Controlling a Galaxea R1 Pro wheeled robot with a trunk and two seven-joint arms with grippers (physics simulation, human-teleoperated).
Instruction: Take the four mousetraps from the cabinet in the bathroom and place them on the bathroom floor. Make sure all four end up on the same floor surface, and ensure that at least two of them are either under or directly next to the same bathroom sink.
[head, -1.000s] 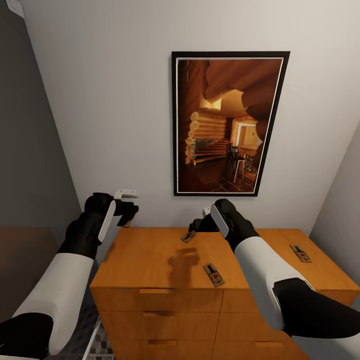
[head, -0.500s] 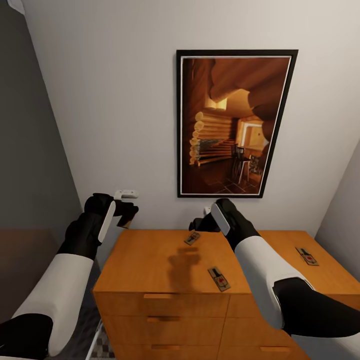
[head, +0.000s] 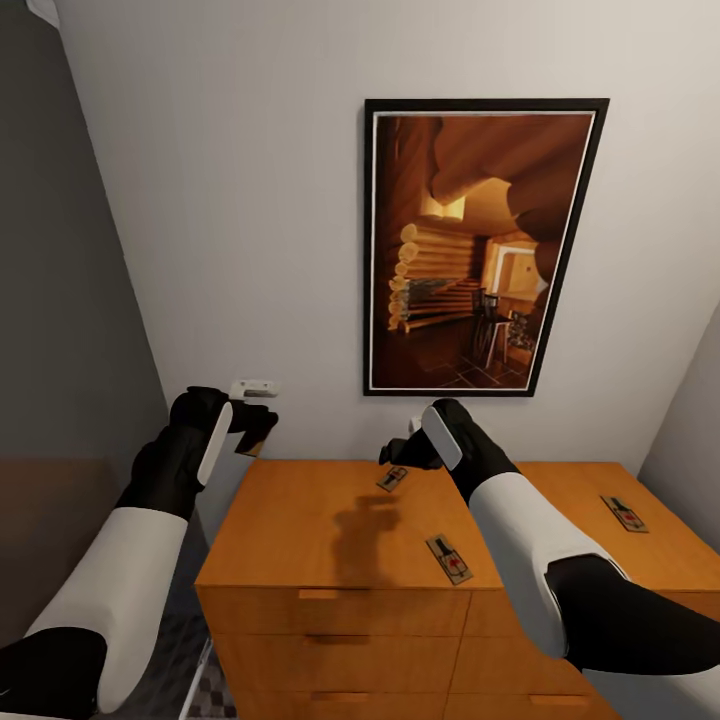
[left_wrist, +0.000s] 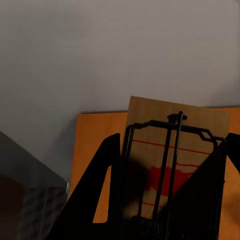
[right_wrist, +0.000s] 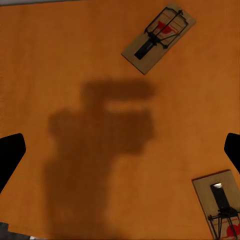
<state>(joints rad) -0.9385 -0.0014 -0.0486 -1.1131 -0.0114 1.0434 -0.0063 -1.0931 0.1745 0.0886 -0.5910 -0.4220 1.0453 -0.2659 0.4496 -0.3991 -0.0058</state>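
Note:
The cabinet is a low orange-brown chest of drawers against the white wall. Three mousetraps lie on its flat top: one at the back, one near the front edge and one far right. My left gripper hovers off the cabinet's back left corner. In the left wrist view it is shut on a mousetrap, over the cabinet's edge. My right gripper hangs open above the back trap. Its wrist view shows the gripper empty above the bare top, with two traps beyond it.
A large black-framed picture hangs on the wall above the cabinet. A dark grey wall closes the left side, and another wall meets the cabinet's right end. A strip of patterned floor shows beside the cabinet's left front corner.
The whole view has shifted, so the cabinet and picture sit further right: the camera moved. Both arms keep the same pose, and the traps have not moved on the cabinet.

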